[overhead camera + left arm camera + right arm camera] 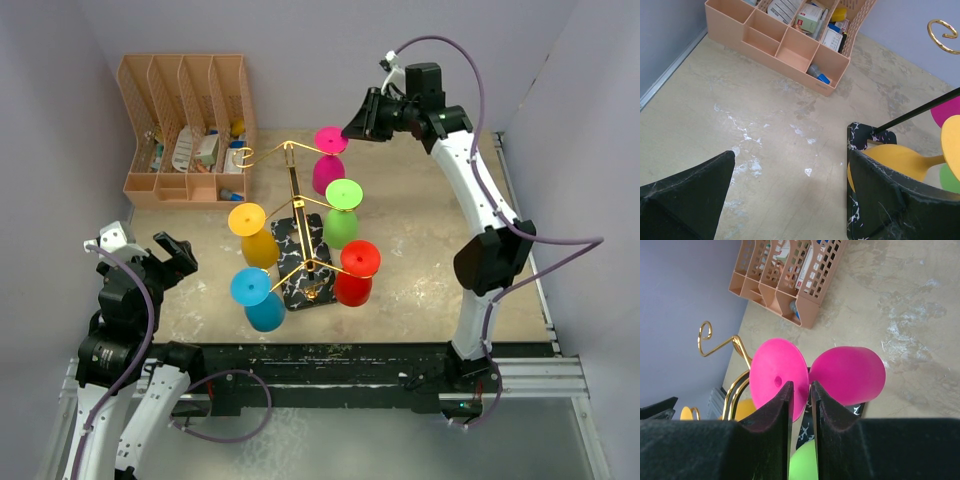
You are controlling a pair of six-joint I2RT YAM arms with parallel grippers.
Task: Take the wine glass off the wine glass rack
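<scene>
The gold wire wine glass rack stands on its black marble base mid-table. Pink, green, red, blue and yellow wine glasses hang upside down on it. My right gripper is at the pink glass, at the far end of the rack. In the right wrist view its jaws are nearly closed on the edge of the pink glass's foot. My left gripper is open and empty, left of the rack.
A peach slotted desk organiser with small items stands at the back left and shows in the left wrist view. The yellow glass and the rack's base lie close to my left gripper's right finger. Grey walls enclose the table.
</scene>
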